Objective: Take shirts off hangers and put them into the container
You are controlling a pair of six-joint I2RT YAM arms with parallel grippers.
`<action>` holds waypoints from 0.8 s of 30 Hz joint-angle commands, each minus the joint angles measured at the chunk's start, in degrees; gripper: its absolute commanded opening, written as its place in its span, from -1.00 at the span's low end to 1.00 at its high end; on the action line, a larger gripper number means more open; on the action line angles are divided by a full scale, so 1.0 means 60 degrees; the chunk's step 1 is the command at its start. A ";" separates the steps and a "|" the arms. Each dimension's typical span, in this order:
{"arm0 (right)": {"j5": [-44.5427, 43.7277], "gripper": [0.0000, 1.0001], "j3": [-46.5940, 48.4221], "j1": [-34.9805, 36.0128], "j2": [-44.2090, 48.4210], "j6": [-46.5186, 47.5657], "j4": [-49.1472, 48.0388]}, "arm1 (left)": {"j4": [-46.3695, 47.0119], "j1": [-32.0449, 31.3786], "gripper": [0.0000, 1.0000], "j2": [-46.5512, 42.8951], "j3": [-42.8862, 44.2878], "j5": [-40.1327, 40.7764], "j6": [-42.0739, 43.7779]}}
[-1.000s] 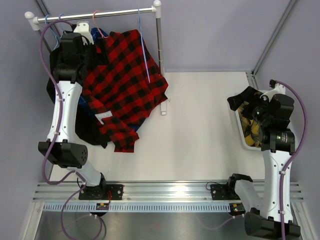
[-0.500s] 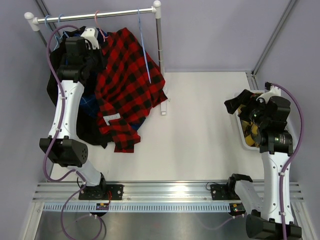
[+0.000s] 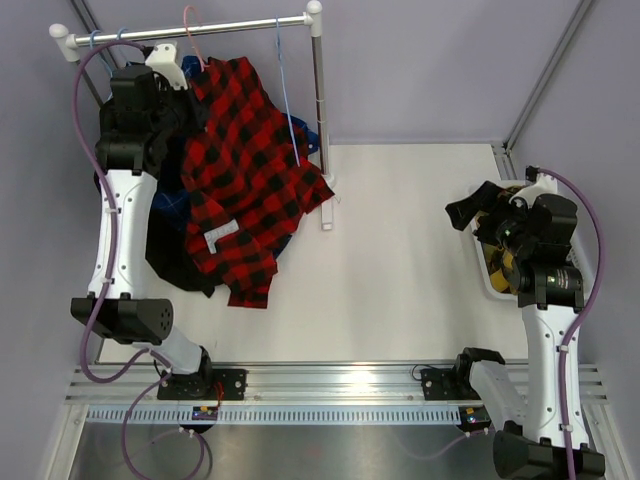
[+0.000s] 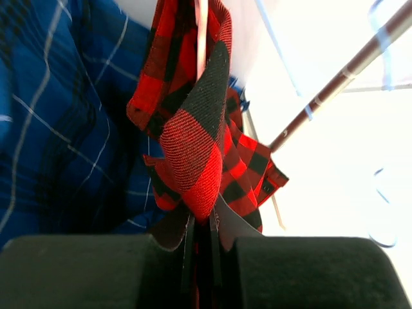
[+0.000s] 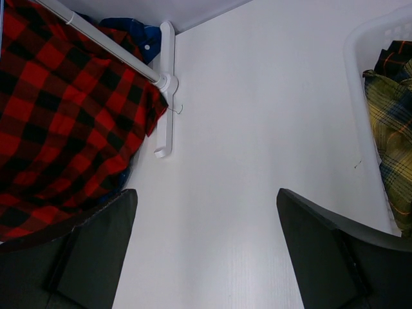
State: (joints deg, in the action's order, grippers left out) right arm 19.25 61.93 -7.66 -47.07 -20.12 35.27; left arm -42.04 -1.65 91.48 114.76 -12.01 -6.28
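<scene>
Red plaid shirt [image 4: 193, 148] pinched in left jaws, blue shirt [image 4: 64, 129] beside, right jaws wide.

Plain pale lilac-grey walls [image 3: 430, 60] behind and to sides. Smooth white tabletop [image 3: 400, 260], evenly lit, bright, shadows soft. Thick silver rail with white end caps [image 3: 190, 28] spans far left corner, carried on silver upright post [image 3: 319, 100]; post's white foot [image 5: 166, 96] rests flat on tabletop. Grey metal frame strut [image 3: 548, 72] slants against right wall. Ribbed aluminium mounting track [image 3: 340, 382] runs along near edge.
</scene>
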 commanded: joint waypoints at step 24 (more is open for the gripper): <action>-0.0468 0.99 -0.0258 0.1159 0.0067 0.0585 -0.0165 | 0.0591 -0.0911 -1.00 -0.6336 -0.7069 -0.2039 -0.0682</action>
State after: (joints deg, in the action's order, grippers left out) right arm 17.56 60.88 -1.76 -46.57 -18.20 35.33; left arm -42.19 -6.85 59.92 73.71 -17.19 -11.00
